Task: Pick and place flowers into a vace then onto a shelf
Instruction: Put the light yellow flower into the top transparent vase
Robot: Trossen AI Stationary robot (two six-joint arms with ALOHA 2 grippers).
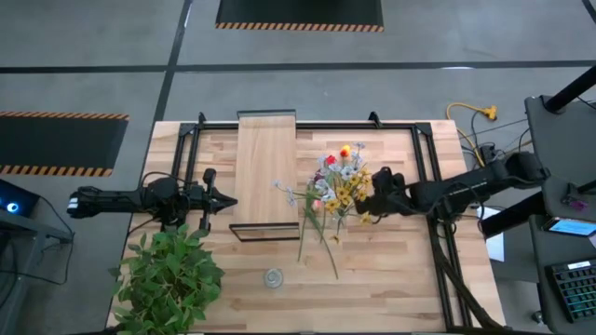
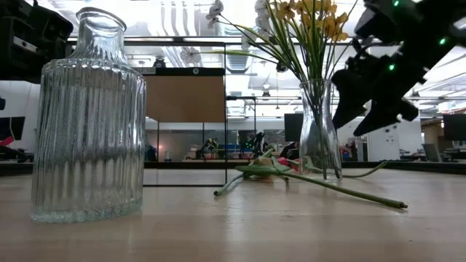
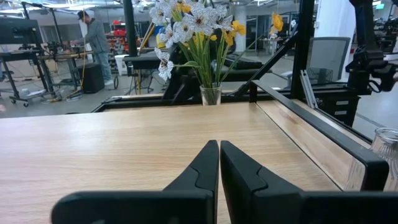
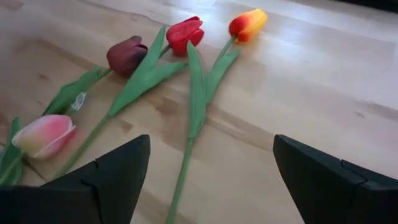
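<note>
Nearest the low camera stands an empty ribbed glass bottle on the desk, apart from everything else. Beyond it, several tulips lie flat on the wood: a pink one, a dark red, a bright red and an orange-yellow one, their long green stems and leaves fanned side by side. They look light and limp in the stem, so I judge they will bend and swing if taken near the bloom; the better hold seems to be across a bare stretch of stem, away from the leaves, where one stem can be singled out from its neighbours. The right claw hangs just above these stems with its fingers wide apart, holding nothing and touching nothing as far as its wrist view shows. Just behind the loose tulips stands a slim clear vase already filled with yellow sprays and pale white blossoms; being glass, narrow and top-heavy, it probably tips easily and should be gripped low on the body. Farther back sits the shelf, a light-wood board on a black frame, with nothing on it. The left claw waits at the edge of the shelf board, well apart from the flowers, with its fingers pressed together and empty.
</note>
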